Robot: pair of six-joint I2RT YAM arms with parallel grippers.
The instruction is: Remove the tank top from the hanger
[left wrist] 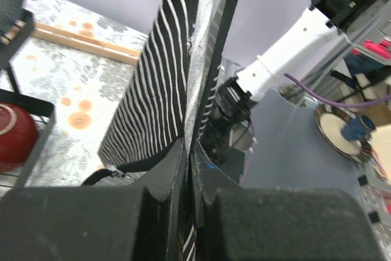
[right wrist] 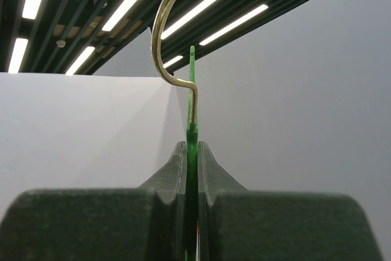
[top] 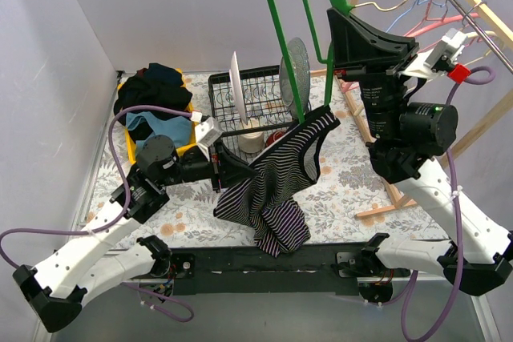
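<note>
While the right jaws sit clamped tight on the upper part of the green hanger (top: 283,46), the tank top (top: 276,186) dangles well below them. One strap end is caught on the hanger's low end, and the rest sags down and across toward the left jaws. The left jaws are pressed together too, with a fold of that striped cloth pinched between them; in the left wrist view the cloth runs up out of the grip. So the top is strung between the two grips, its hem drooping beneath the left jaws toward the desk (top: 353,182). Whether it touches, I can't tell.

Now, this garment looks light, thin and floppy, a stretchy knit by the look of it. I'd expect it to stretch under a pull from the left jaws before the strap drags off. The hanger is the stiff part, thin and smooth, and it may twist in the right jaws under a sideways tug. The best hold, I'd say, is a doubled fold or bound edge close to the strap, not one loose layer. Snagging at the hanger's shoulder is the risk.
</note>
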